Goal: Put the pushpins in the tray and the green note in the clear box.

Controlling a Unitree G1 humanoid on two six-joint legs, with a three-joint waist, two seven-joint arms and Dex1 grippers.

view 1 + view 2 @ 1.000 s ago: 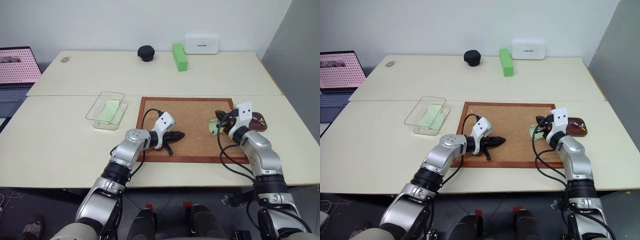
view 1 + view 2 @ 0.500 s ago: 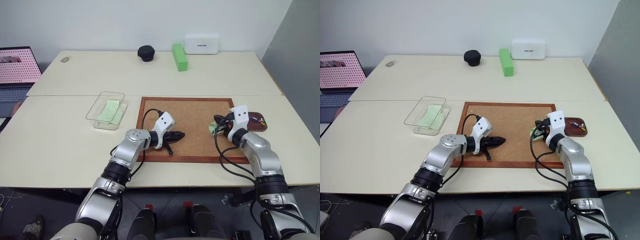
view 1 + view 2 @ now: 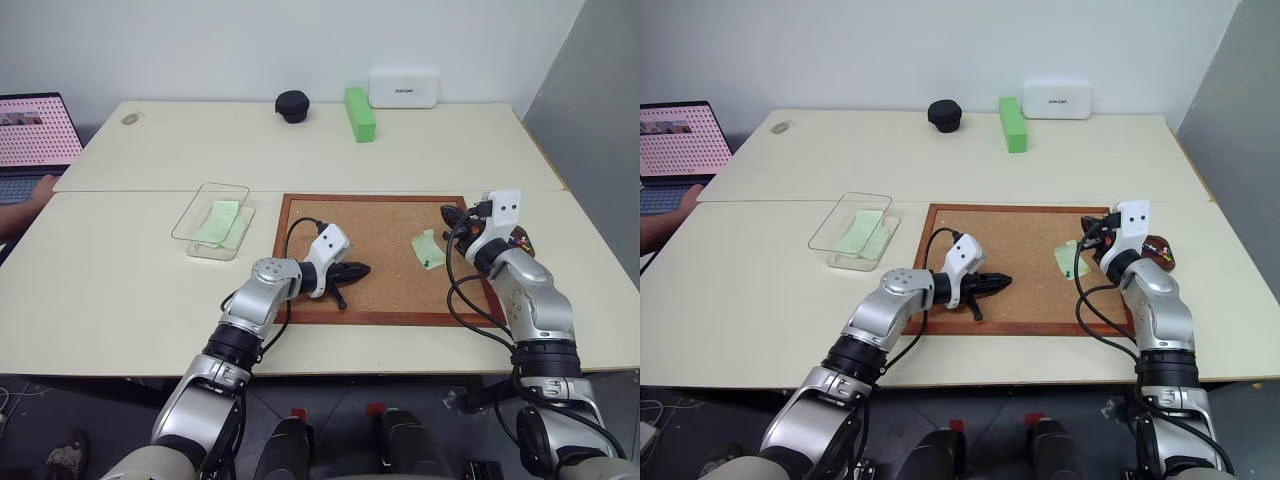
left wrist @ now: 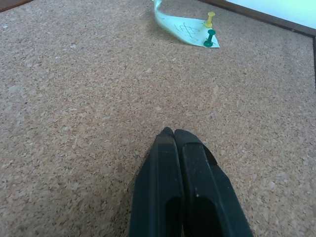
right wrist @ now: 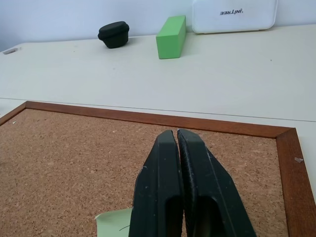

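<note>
Since a second ago the right gripper (image 3: 452, 214) has risen and drawn right, uncovering the green note (image 3: 428, 249) it hung over; its fingers are pressed together on nothing. The note lies on the right part of the cork board (image 3: 381, 200), one edge curled up. The left wrist view shows what the head views are too small to resolve: a green pushpin (image 4: 210, 38) and a yellow pushpin (image 4: 210, 19) standing in the note's corner. The left gripper (image 3: 361, 270) rests low over the board's near-left area, fingers together, empty. The tray (image 3: 1158, 251) sits just right of the board, mostly hidden behind the right wrist. A second pale-green slip (image 3: 218, 222) lies in the clear box (image 3: 199, 203), left of the board. The right wrist view looks across the far table at a bright-green block (image 5: 171, 37), a black object (image 5: 114, 34) and a white case (image 5: 234, 15).
</note>
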